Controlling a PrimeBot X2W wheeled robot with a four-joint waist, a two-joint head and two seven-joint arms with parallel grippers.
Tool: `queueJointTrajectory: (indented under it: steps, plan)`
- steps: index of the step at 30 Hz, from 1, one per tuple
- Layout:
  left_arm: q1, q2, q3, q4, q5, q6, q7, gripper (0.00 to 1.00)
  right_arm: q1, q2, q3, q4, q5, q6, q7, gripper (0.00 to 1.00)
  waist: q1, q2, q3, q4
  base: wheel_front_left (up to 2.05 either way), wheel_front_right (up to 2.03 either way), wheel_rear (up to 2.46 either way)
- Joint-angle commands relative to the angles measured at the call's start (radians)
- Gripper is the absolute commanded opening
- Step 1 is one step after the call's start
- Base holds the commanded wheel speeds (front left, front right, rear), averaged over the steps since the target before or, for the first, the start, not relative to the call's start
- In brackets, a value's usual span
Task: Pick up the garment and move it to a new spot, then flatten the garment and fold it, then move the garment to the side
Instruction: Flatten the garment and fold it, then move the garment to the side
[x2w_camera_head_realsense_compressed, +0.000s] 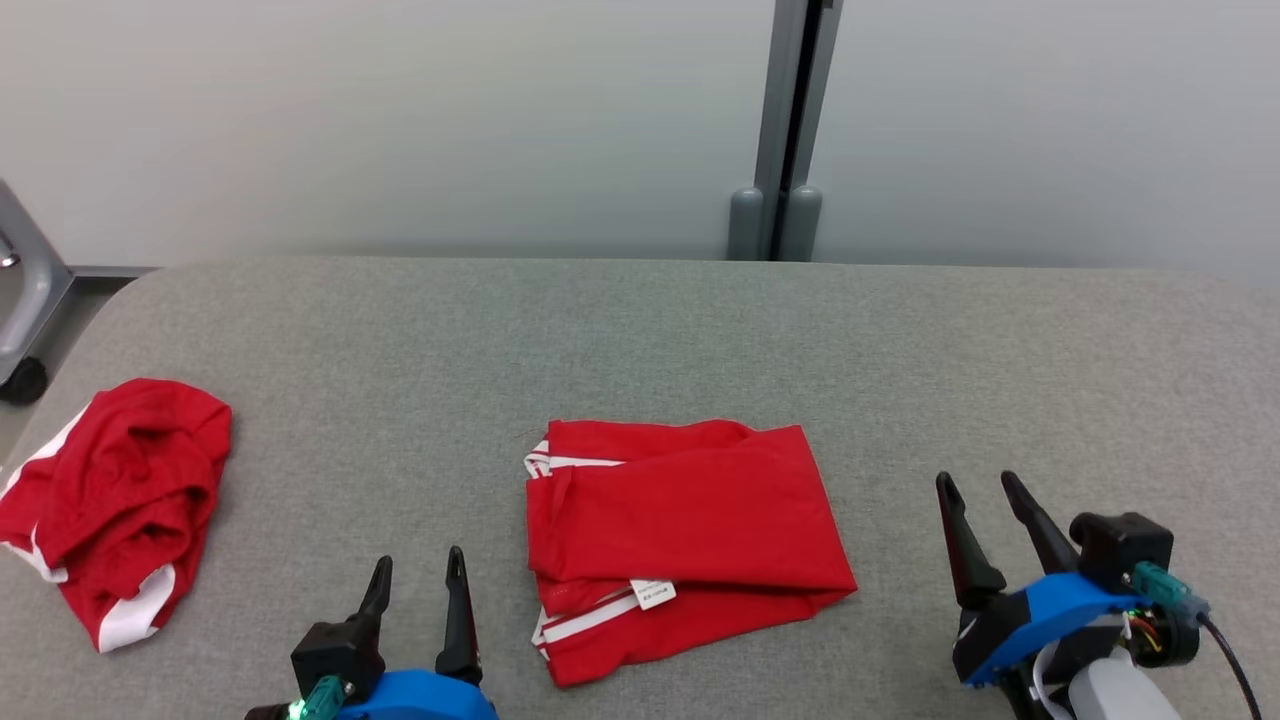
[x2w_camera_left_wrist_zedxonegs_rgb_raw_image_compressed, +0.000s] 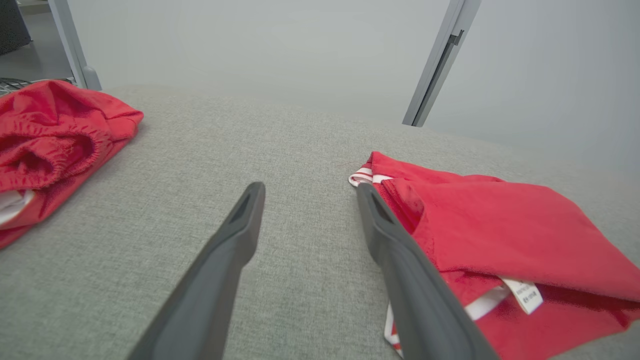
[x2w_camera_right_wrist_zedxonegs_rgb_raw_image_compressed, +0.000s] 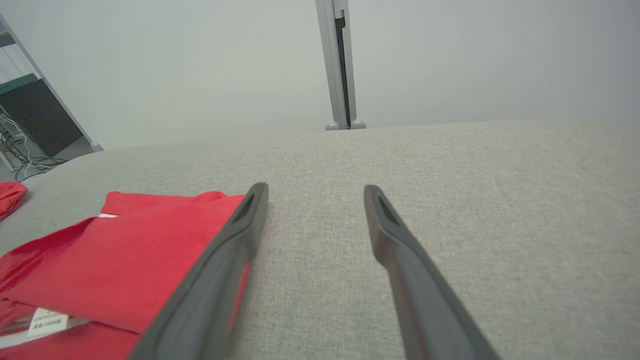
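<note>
Garment (x2w_camera_head_realsense_compressed: 690, 530) folded in middle of worktop (x2w_camera_head_realsense_compressed: 640, 330); shift aside not yet done. Left gripper (x2w_camera_head_realsense_compressed: 419, 556), right gripper (x2w_camera_head_realsense_compressed: 975, 478) spread, empty.

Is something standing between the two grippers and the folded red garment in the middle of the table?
Nothing visible does. The left gripper and right gripper flank the folded garment, with bare table between. A crumpled red garment lies farther left, out of the way.
</note>
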Motion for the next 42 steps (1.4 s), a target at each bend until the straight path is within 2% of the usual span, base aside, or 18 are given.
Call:
queueJointTrajectory:
  steps: [1, 7, 14, 21, 28, 29, 30, 31, 34, 37, 42]
  plan:
    - [0.018, 0.000, 0.012, -0.006, 0.013, 0.006, -0.004, 1.00, 0.027, 0.010, -0.011, -0.002, -0.022, 0.000, -0.003, 1.00, 0.0001, 0.0001, -0.017, -0.020, 0.00, 0.00, 0.00]
    - [0.068, 0.000, 0.032, -0.026, 0.053, 0.013, -0.004, 1.00, 0.092, 0.041, -0.058, 0.002, -0.071, 0.000, -0.003, 1.00, 0.0001, 0.0001, -0.029, -0.036, 0.00, 0.00, 0.00]
    - [0.054, 0.000, 0.011, -0.039, 0.056, 0.001, -0.004, 1.00, 0.080, 0.061, -0.055, 0.017, -0.067, 0.000, -0.003, 1.00, 0.0001, 0.0001, -0.004, -0.007, 0.00, 0.00, 0.00]
    - [0.010, 0.000, -0.051, -0.037, 0.042, -0.006, -0.004, 1.00, -0.018, 0.064, -0.007, 0.093, -0.034, 0.000, -0.003, 1.00, 0.0001, 0.0001, 0.059, 0.076, 0.00, 0.00, 0.00]
    - [-0.028, -0.001, -0.096, -0.055, -0.012, -0.012, -0.004, 1.00, -0.159, 0.059, -0.036, 0.333, -0.005, 0.000, 0.014, 1.00, 0.0001, 0.0001, 0.116, 0.191, 0.00, 0.00, 0.00]
    - [-0.030, -0.001, -0.096, -0.062, -0.015, -0.009, -0.004, 1.00, -0.168, 0.060, -0.034, 0.361, 0.008, 0.000, 0.020, 0.96, 0.0001, 0.0001, 0.122, 0.200, 0.00, 0.00, 0.00]
    - [-0.028, -0.001, -0.096, -0.067, -0.016, -0.006, -0.004, 1.00, -0.177, 0.060, -0.035, 0.382, 0.016, 0.000, 0.017, 0.62, 0.0001, 0.0001, 0.125, 0.206, 0.00, 0.00, 0.00]
    - [-0.025, -0.001, -0.095, -0.070, -0.017, -0.005, -0.004, 1.00, -0.183, 0.058, -0.030, 0.398, 0.018, 0.000, 0.013, 0.00, 0.0001, 0.0001, 0.126, 0.208, 0.00, 0.00, 0.00]
    - [-0.017, -0.001, -0.081, -0.099, -0.032, -0.017, -0.004, 1.00, -0.190, 0.054, -0.023, 0.433, 0.044, 0.000, 0.010, 0.00, 0.0001, 0.0001, 0.118, 0.189, 0.00, 0.00, 0.00]
    - [-0.007, -0.002, -0.079, -0.106, -0.032, -0.022, -0.004, 1.00, -0.204, 0.044, -0.014, 0.424, 0.060, 0.000, 0.000, 0.00, 0.0001, 0.0001, 0.096, 0.138, 0.00, 0.00, 0.00]
    - [-0.008, -0.001, -0.084, -0.102, -0.031, -0.027, -0.004, 1.00, -0.210, 0.046, 0.009, 0.349, 0.070, 0.000, -0.004, 0.00, 0.0001, 0.0001, 0.065, -0.030, 0.00, 0.00, 0.00]
